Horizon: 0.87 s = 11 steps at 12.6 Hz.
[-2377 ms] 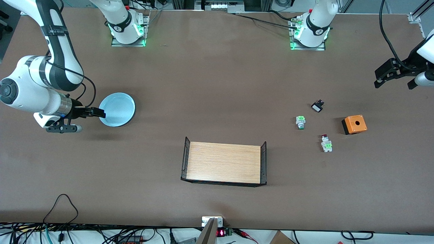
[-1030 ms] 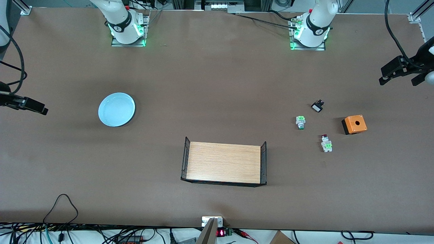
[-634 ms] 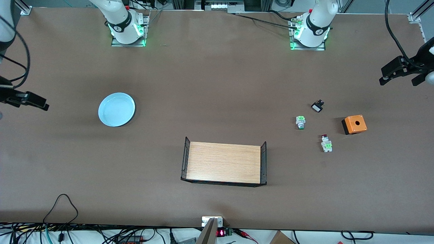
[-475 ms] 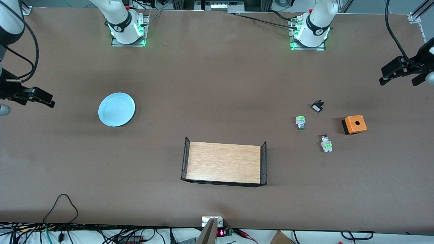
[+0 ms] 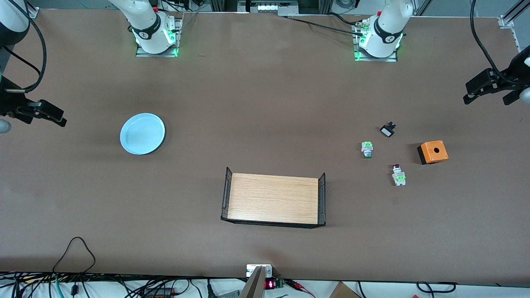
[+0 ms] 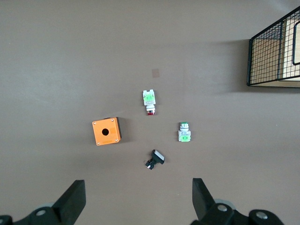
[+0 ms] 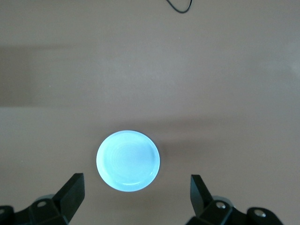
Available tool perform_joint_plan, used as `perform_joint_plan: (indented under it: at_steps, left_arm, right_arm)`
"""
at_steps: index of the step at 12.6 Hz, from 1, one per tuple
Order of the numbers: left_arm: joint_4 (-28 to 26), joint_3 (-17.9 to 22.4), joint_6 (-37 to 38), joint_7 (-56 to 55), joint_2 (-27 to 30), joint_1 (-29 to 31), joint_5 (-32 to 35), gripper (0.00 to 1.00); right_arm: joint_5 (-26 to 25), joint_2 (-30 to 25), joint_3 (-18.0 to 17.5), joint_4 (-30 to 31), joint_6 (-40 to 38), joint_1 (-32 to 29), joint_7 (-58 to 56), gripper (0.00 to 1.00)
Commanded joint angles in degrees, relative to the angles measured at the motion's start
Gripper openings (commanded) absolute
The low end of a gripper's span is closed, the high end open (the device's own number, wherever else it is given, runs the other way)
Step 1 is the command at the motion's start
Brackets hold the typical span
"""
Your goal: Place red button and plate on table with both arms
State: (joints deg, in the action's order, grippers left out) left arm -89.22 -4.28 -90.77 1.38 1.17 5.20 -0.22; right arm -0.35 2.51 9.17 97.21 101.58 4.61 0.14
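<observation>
Plate [image 5: 142, 133] lying on table [image 5: 265, 103] toward right arm's end, red button [image 5: 398, 175] lying toward left arm's end, well apart from plate, right gripper [image 5: 45, 114] and left gripper [image 5: 482, 87] hovering over table's ends (fingers apart, holding nothing)

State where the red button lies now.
The red button lies on the table toward the left arm's end, beside the orange box.

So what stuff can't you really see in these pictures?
- Right gripper: front view cuts it off at the edge; its arm is mostly out of frame.
- Left gripper: same at the other edge, wrist out of frame.
- Red button: too small to tell any markings, in the front or left wrist view.
- Black-and-white piece: too small to tell what it is.
- Wooden tray: left wrist view's edge cuts off most of it.
</observation>
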Motion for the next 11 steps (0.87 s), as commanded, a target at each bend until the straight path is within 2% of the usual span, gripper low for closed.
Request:
perform_joint_plan:
  at_steps: [1, 11]
  left_arm:
    - [2.39, -0.11, 1.65, 0.29, -1.08, 0.42, -0.92, 1.00]
    - [2.39, -0.11, 1.65, 0.38, -1.08, 0.42, -0.93, 1.00]
  right_arm:
    - [-0.08, -0.40, 0.67, -1.14, -3.32, 0.57, -0.23, 1.00]
    - [-0.35, -0.75, 0.76, -2.90, -6.57, 0.57, -1.37, 1.00]
